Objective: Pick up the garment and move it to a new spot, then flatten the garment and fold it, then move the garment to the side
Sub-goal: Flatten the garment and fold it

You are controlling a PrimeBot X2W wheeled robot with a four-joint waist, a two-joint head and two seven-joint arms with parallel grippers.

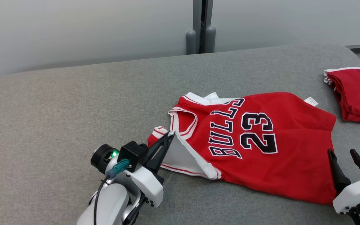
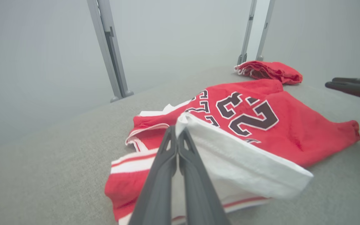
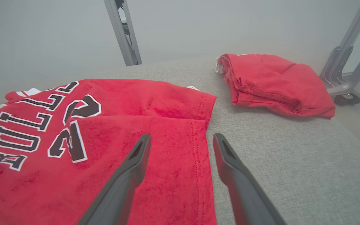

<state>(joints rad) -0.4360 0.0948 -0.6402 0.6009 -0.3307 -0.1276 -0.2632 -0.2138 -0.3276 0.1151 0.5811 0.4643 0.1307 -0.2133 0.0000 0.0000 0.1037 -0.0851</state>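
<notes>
Flattening: our left end effector (image 1: 170,135) pinches the Bulls jersey (image 1: 292,168) at its white sleeve's edge, right end effector (image 1: 341,153) spread empty; next we'd draw the sleeve out flat.

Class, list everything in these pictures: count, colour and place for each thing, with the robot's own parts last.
red basketball jersey: one, red with white trim and dark BULLS 23 lettering, mid-surface, one corner lifted.
folded red cloth garment: one, red, far right, apart from the jersey.
grey fabric-covered surface: one, grey, under both garments.
grey metal frame posts: at least two, grey, beyond the surface.
left gripper: one, dark fingers, shut on the jersey's white-lined edge.
right gripper: one, dark fingers, open at the jersey's hem.
</notes>
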